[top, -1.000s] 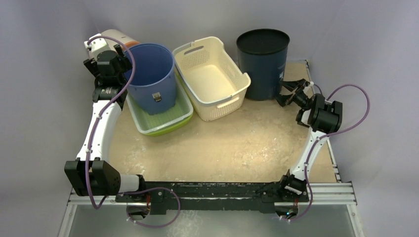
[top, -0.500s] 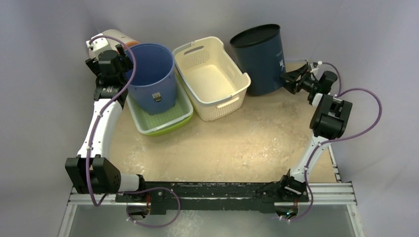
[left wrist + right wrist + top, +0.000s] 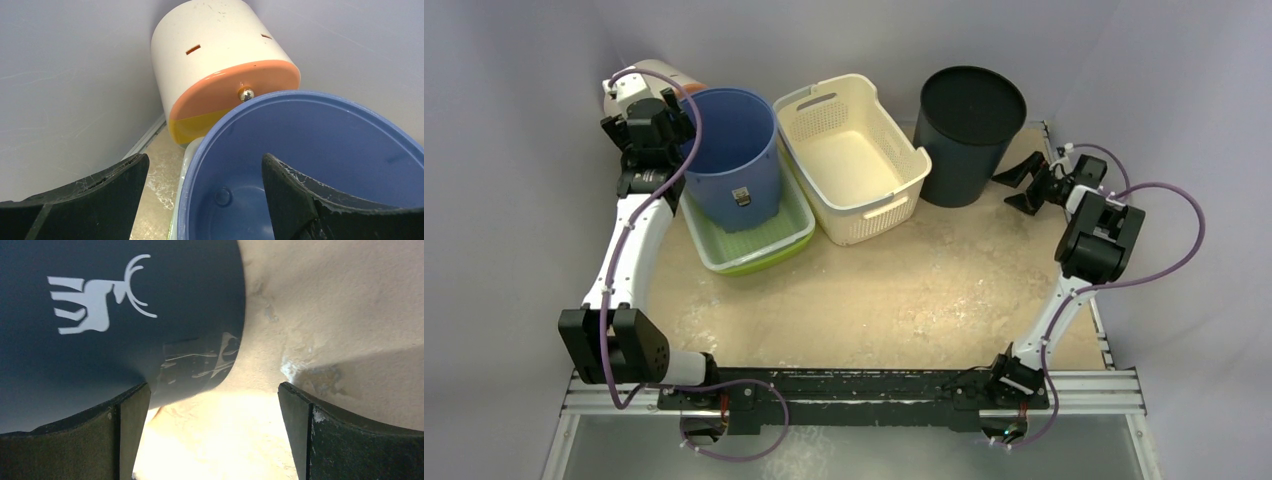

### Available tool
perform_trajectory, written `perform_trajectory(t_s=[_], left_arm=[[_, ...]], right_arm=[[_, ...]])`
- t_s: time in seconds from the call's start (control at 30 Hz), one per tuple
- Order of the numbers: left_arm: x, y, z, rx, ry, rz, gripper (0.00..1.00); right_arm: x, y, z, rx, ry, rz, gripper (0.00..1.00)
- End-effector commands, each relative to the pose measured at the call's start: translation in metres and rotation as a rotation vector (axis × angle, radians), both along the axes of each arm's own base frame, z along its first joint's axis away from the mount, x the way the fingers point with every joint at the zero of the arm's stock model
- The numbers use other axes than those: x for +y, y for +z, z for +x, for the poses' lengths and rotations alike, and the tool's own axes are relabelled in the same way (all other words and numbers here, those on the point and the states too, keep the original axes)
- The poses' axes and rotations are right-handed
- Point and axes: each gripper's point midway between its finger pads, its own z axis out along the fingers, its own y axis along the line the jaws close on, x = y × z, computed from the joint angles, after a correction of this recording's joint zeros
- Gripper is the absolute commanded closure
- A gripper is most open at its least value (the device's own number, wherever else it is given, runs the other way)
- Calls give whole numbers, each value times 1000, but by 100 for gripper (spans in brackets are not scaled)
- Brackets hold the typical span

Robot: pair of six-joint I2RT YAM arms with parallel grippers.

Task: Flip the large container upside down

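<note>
Dark container standing on table; blue bucket in green tray

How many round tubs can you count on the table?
3: a blue tub standing in the green tray, a dark tub back right, a white tub behind the blue one.

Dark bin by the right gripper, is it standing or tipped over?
Standing: the dark bin sits flat on the table, round end up. Right gripper open beside it.
</note>
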Motion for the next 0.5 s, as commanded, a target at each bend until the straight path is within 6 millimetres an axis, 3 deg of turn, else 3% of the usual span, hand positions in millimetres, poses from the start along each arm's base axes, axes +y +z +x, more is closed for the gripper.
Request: perform_trajectory(t_s=[0.0, 0.2, 0.37, 0.47], left_arm=[[2, 33, 6, -99, 6, -3, 17], [-3, 30, 11, -91, -27, -3, 20], [-8, 25, 21, -94, -52, -30, 22], [-9, 28, 26, -103, -61, -34, 22]], right_arm=[[-11, 16, 6, -12, -8, -141, 0], [-26, 41, 1, -26, -58, -284, 0], [-30, 85, -9, -70, -95, -423, 0], [-36, 121, -11, -120, -122, -526, 0]])
